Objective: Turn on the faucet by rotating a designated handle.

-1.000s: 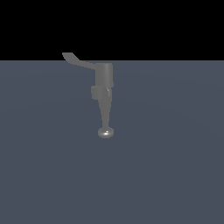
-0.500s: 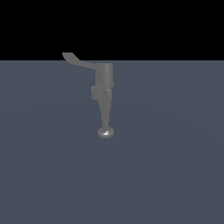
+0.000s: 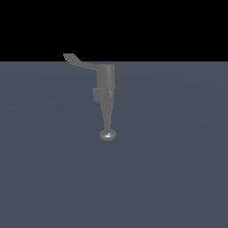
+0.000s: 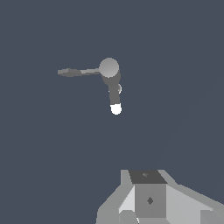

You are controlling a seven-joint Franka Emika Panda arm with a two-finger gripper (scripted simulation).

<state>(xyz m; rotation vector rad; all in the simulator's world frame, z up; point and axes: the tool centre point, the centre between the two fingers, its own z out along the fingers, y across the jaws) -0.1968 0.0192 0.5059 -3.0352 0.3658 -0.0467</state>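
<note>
Faucet (image 3: 106, 91) stands on the flat grey-blue floor (image 3: 178, 169), a little toward the exterior view's left of that view's middle, well short of the floor's far edge. Its cylindrical body is upright; below it the spout narrows toward the camera and ends in a round shiny knob (image 3: 107, 135) low against the floor. The handle (image 3: 80, 62) leaves the top of the cylinder and reaches out to the exterior view's left of the faucet, thin and flat, its widened tip slightly raised. From my wrist I look down on the faucet (image 4: 110, 78): the round cap of the cylinder, the handle (image 4: 76, 72) running off to one side, the spout running off at roughly a right angle to it, with a bright tip. My claw (image 4: 148, 203) shows only as grey housing at the frame edge, well apart from the faucet and touching nothing. Fingertips out of sight; I cannot tell whether my claw is open or closed.
</note>
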